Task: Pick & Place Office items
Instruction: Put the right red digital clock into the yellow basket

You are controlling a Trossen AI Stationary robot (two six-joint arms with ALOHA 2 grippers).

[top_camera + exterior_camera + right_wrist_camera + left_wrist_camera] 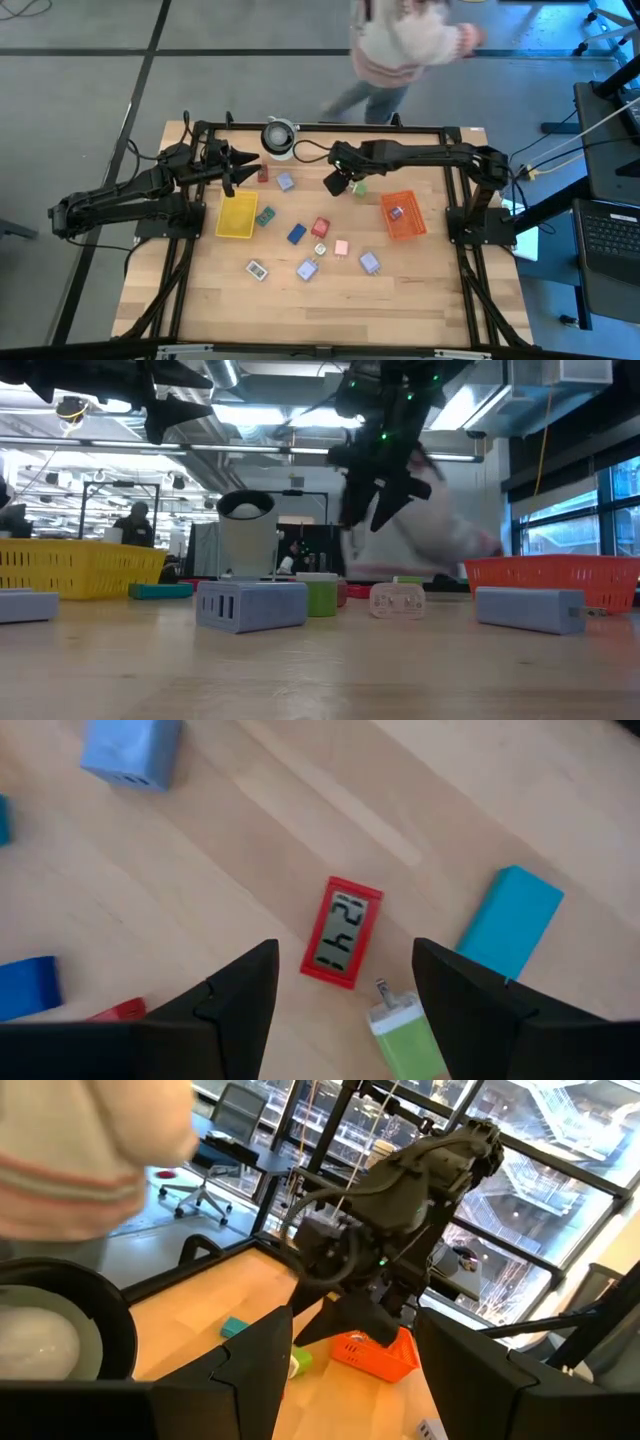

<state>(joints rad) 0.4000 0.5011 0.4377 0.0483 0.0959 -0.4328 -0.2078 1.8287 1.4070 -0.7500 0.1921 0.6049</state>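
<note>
Small office items lie scattered on the wooden table: a lavender block [286, 182], a blue one [297, 233], a red one [320, 227], a pink one [341, 247] and a white one [258, 269]. My right gripper [340, 183] hangs open above the table's far middle. In its wrist view, its fingers [345, 1010] stand over a red piece with a digit display [342, 932], beside a green plug [405, 1030] and a teal block [510, 920]. My left gripper [235, 165] is open and raised by the yellow tray's far edge [238, 197].
A yellow tray [238, 228] sits left of the items. An orange-red tray [410, 228] sits on the right with a lavender piece [396, 212] inside. A round grey-white cylinder [280, 138] stands at the far edge. A person [410, 45] moves just beyond the table.
</note>
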